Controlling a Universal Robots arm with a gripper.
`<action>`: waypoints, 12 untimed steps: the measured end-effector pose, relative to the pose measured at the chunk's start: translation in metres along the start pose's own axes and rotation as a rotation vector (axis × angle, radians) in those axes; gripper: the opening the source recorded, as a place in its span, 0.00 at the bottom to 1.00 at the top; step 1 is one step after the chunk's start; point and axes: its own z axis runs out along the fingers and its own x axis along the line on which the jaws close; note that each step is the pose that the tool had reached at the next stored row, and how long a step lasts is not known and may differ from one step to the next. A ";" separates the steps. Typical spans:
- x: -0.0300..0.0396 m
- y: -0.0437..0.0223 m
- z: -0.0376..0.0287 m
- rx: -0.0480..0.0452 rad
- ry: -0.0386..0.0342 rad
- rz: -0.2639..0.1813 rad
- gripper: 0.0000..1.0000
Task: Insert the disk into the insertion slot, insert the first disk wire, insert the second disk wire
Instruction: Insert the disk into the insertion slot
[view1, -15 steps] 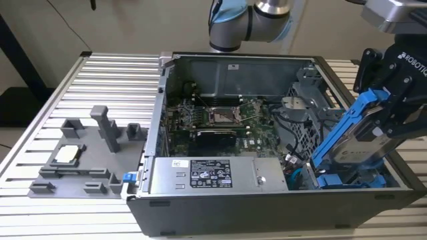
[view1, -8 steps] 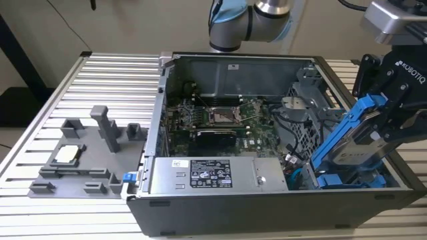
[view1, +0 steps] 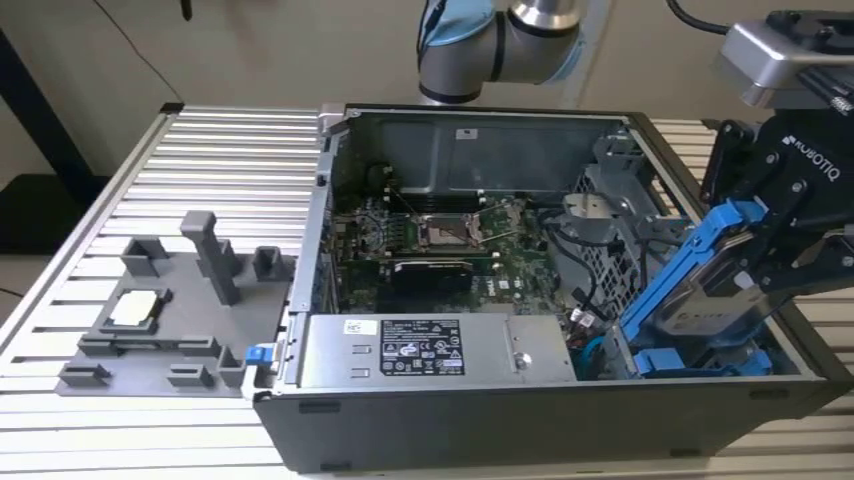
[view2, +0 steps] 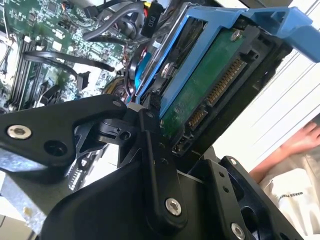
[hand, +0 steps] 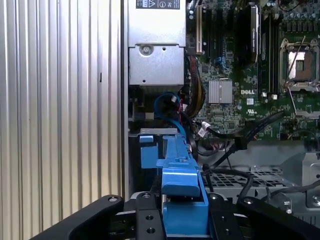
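My gripper is shut on the disk, a silver drive in a bright blue carrier frame. The disk hangs tilted, its lower end dipping into the open computer case at the exterior view's right. Its green circuit-board underside and connector pins face the second wrist view, with a black finger against it. In the first wrist view the blue frame runs edge-on from my gripper toward the insertion slot of the grey drive cage. A blue wire loops just beyond the slot.
The grey power-supply box sits in the case beside the slot, with the motherboard and black cables behind. Another blue frame lies low in the cage. A grey fixture stands on the ribbed table. A person's hand is nearby.
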 end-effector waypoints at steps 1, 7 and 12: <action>0.0000 -0.0004 0.0014 0.0001 0.0000 0.001 0.33; 0.0003 -0.0013 0.0119 0.0002 -0.0002 0.006 0.33; 0.0006 -0.0017 0.0210 0.0002 -0.0002 0.008 0.33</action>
